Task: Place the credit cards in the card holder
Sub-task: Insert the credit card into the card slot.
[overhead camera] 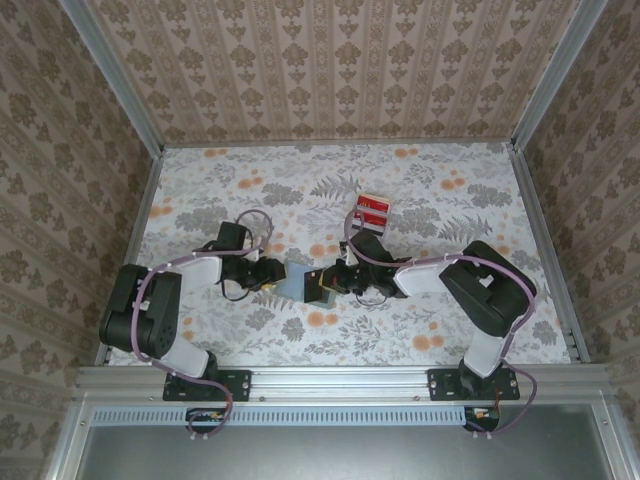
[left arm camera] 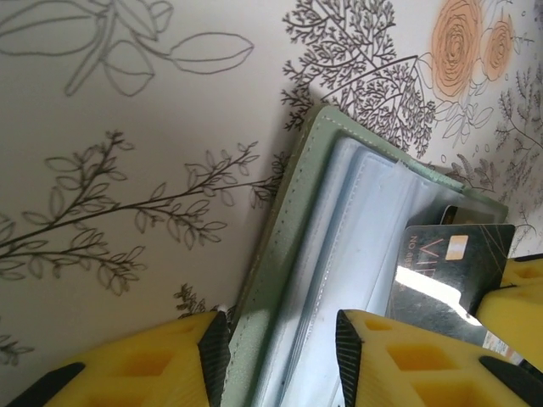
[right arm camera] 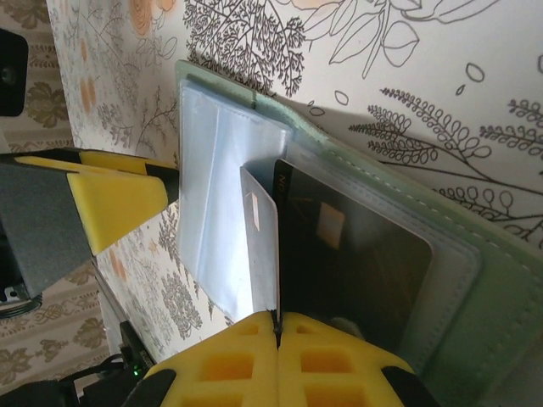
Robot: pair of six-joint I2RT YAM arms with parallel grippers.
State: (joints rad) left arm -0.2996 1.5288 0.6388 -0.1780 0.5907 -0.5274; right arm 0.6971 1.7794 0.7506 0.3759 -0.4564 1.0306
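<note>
Top view gives the layout: card holder (overhead camera: pixel 298 283) lies open on the floral table (overhead camera: pixel 450 310) near its centre, between my left gripper (overhead camera: pixel 274 280) and my right gripper (overhead camera: pixel 323 285), both tips at its edges. Loose cards (overhead camera: pixel 372 208), red with white, sit in a small pile well apart on the far side, right of centre. The left wrist view adds the grip detail. My left fingers (left arm camera: pixel 382 365) are spread, one outside the holder's grey-green rim and the other over the pale blue inner panel, so the rim runs between them; jaws apart, nothing pinched that I can see. The same view gives a dark card (left arm camera: pixel 454 271), glossy, with a small chip mark and lettering, over the holder's far half and just beside a yellow finger of my right gripper. In the right wrist view my right jaws are closed tight on a held card (right arm camera: pixel 259 237), thin, seen nearly edge-on, pale face to the left, standing over the holder's clear pocket. A dark chip-marked face lies just right of it; cannot tell whether that is a second card. Count: holder 1, grippers 2, pile 1 (cards in it too small to count), cards at holder 1 certain, possibly 2
</note>
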